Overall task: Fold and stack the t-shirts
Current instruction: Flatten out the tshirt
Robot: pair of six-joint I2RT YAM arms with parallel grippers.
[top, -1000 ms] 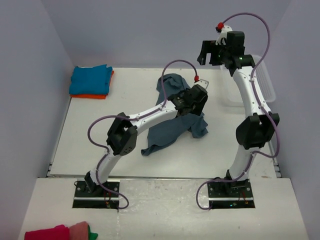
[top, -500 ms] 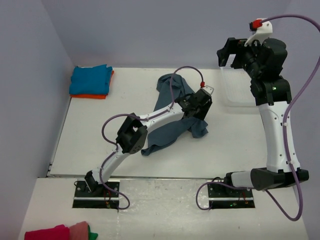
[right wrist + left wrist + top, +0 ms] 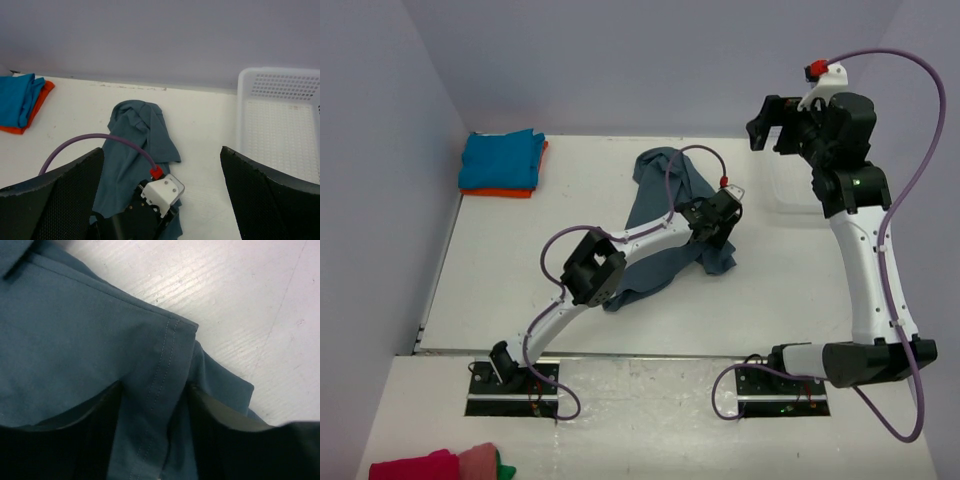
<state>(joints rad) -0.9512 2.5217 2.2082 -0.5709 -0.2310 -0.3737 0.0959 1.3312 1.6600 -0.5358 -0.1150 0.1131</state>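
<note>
The large slate-blue t-shirt (image 3: 660, 185) lies crumpled at the table's middle, also seen as the shirt (image 3: 135, 130) from above. My left gripper (image 3: 720, 235) is low over its right edge. In the left wrist view my left gripper (image 3: 154, 440) is open, its dark fingers (image 3: 90, 440) straddling a stitched hem fold of the shirt (image 3: 75, 330). My right gripper (image 3: 770, 122) hangs high at the back right; my right gripper (image 3: 161, 152) is wide open and holds nothing. A folded turquoise t-shirt (image 3: 500, 158) rests on an orange t-shirt (image 3: 510, 191) at the back left.
A white mesh basket (image 3: 240, 115) stands at the back right, partly behind the right arm, its wall showing as the basket (image 3: 785, 190). Red, pink and green cloth (image 3: 440, 465) lies off the table at the bottom left. Walls close the back and both sides.
The right arm has risen and swung right, away from the shirt, still open. The left arm has stretched further out, its gripper settling lower over the shirt's right edge.
</note>
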